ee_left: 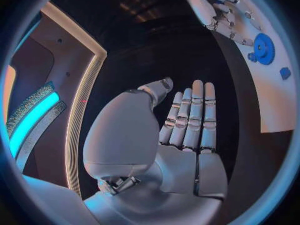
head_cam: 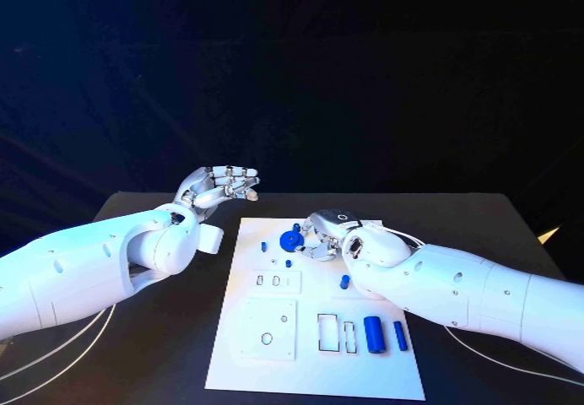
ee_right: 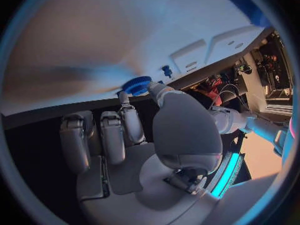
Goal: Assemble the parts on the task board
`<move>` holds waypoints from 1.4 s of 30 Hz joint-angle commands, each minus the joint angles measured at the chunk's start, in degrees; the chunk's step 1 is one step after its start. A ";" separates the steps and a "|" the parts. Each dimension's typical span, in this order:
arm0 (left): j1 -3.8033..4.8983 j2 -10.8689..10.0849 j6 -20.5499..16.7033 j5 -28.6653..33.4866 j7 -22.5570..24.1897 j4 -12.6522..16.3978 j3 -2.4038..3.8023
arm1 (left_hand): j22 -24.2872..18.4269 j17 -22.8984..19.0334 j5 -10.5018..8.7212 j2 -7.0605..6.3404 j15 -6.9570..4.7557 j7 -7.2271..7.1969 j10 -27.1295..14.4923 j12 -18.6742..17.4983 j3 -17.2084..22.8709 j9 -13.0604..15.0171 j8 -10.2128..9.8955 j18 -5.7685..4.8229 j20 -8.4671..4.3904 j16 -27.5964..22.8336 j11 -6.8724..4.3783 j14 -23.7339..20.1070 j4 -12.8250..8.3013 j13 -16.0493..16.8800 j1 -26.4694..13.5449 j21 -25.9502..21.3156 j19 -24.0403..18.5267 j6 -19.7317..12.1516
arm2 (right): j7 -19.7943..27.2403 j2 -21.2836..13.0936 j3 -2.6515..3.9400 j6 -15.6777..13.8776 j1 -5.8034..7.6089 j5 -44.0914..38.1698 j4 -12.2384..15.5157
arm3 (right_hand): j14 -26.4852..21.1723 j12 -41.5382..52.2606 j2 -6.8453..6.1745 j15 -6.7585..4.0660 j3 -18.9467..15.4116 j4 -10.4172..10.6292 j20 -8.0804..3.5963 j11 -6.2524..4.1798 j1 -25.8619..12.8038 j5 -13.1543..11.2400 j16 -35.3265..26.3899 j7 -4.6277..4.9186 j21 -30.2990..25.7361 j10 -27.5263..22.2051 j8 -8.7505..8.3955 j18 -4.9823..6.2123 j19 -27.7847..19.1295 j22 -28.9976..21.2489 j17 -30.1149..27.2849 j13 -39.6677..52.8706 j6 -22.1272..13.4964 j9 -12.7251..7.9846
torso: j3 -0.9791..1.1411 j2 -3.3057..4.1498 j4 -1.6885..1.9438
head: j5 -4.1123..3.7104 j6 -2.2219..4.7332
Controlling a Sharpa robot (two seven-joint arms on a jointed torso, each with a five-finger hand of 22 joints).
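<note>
Blue gear (head_cam: 294,240): one, right hand (head_cam: 324,236) fingers touching; left hand (head_cam: 219,186) fingers spread, empty.

Glossy white arms, silver segmented left hand (head_cam: 219,184), right hand (head_cam: 327,237)

Head camera looks down on the task board (head_cam: 319,354); both wrist cameras sit close behind their hands, sharing its blue gear (ee_left: 264,48).

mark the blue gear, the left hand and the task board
blue gear (head_cam: 294,240), head view, its toothed face.
left hand (head_cam: 223,186), head view, palm.
task board (head_cam: 316,371), head view, bare near edge.
</note>
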 commanded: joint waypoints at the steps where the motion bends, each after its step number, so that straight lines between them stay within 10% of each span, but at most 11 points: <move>1: 0.08 -0.03 0.71 -0.17 0.39 0.15 0.06 | -0.04 -0.05 -0.36 0.32 0.00 1.93 -0.33 -0.21 0.35 0.06 -0.02 0.60 0.04 -0.27 -0.10 -0.34 -0.14 0.04 -0.02 -0.06 -0.25 -0.56 | -0.63 -2.25 0.05 -2.73 0.56 -0.15 2.63 | 5.87 0.17 0.44 0.06 0.16 -0.41 -0.01 -0.06 -0.04 0.40 0.22 -0.20 0.26 0.44 0.39 -0.39 6.00 15.08 15.09 3.59 0.23 -0.03 | 0.02 -0.17 -0.21 | -0.15 0.13; 14: 0.05 -0.02 1.06 -0.17 0.47 0.12 0.04 | -0.03 -0.08 -0.34 0.33 0.01 1.93 -0.37 -0.22 0.38 0.06 -0.02 0.61 0.05 -0.30 -0.09 -0.34 -0.21 0.04 0.05 -0.03 -0.27 -0.60 | 7.51 -19.46 0.50 0.71 5.43 17.97 12.93 | 5.76 -1.26 -1.90 0.25 -1.96 -2.83 0.07 0.24 4.98 -0.11 0.06 0.19 -0.64 -1.21 -0.23 -0.13 5.32 14.48 14.65 2.27 -0.60 -0.47 | 0.22 -0.94 -1.12 | -1.01 0.78; 21: 0.03 -0.05 1.33 -0.17 0.54 0.34 0.04 | -0.03 -0.08 -0.34 0.33 0.01 1.93 -0.37 -0.22 0.38 0.06 -0.02 0.61 0.05 -0.30 -0.09 -0.34 -0.21 0.04 0.05 -0.03 -0.27 -0.60 | 12.79 -24.18 0.43 3.15 5.27 21.97 11.42 | 5.77 -2.73 -1.90 0.46 -4.84 -3.98 0.30 0.44 9.89 -0.80 0.08 0.41 -1.41 -2.90 -0.41 0.09 4.76 14.01 14.71 0.81 -1.01 -0.69 | 0.54 -1.16 -1.99 | -2.13 1.11; 42: -0.01 0.47 1.60 -0.16 0.49 0.21 0.02 | -0.02 -0.13 -0.34 0.33 0.01 1.92 -0.37 -0.21 0.40 0.08 -0.01 0.61 0.06 -0.34 -0.09 -0.35 -0.28 0.05 0.10 0.01 -0.31 -0.61 | 17.62 -22.82 0.23 4.21 2.14 20.79 4.08 | 5.87 -3.05 -1.23 0.49 -5.47 -4.98 0.33 0.47 14.90 -0.39 0.22 0.47 -1.65 -3.26 -0.58 0.15 4.63 13.91 15.09 0.63 -1.55 -0.97 | 0.73 -1.08 -1.62 | -2.52 0.59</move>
